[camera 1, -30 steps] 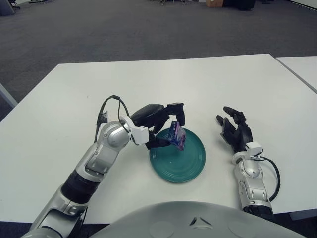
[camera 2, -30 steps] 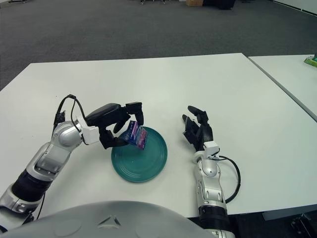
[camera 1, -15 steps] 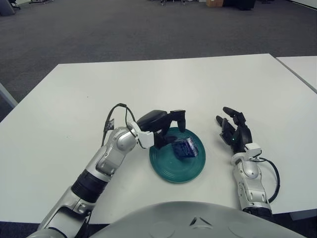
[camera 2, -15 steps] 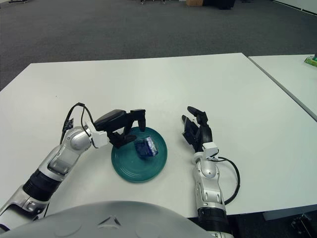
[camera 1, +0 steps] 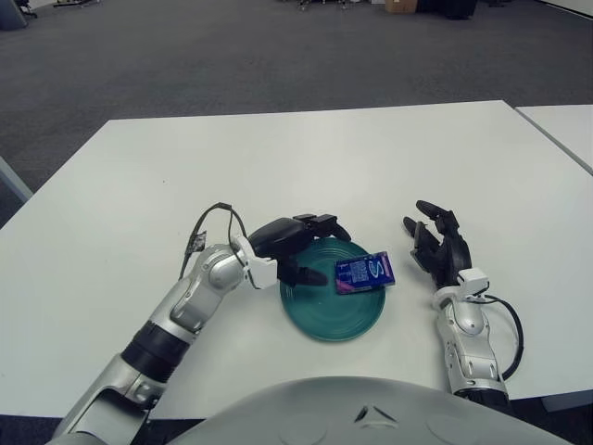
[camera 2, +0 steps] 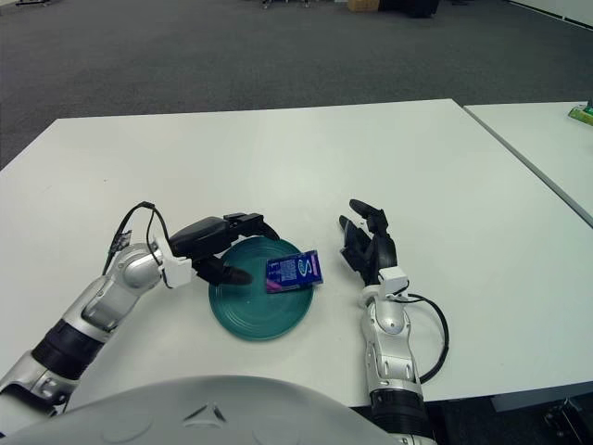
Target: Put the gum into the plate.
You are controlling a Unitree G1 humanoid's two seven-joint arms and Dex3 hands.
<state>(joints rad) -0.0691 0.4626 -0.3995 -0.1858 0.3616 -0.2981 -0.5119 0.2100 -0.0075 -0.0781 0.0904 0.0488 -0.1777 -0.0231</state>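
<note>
On the white table (camera 1: 278, 158), near its front edge, stood the teal plate (camera 1: 332, 313), taken here as the landmark. The gum (camera 1: 363, 273), a flat purple-and-blue packet, lay face up inside the plate on its right half, with its right end reaching the plate's right rim. The left hand (camera 1: 295, 248) showed at the plate's left rim, its dark fingers (camera 1: 320, 222) spread and extended over the rim's upper left part, one lower finger pointing across the plate toward the packet; the hand held nothing and was apart from the gum. The left forearm ran from the hand down to the lower left, with a black cable (camera 1: 208, 227) looping above the wrist. The right hand (camera 1: 439, 248) showed to the right of the plate, apart from it, palm turned inward with its fingers loosely spread and holding nothing.
</note>
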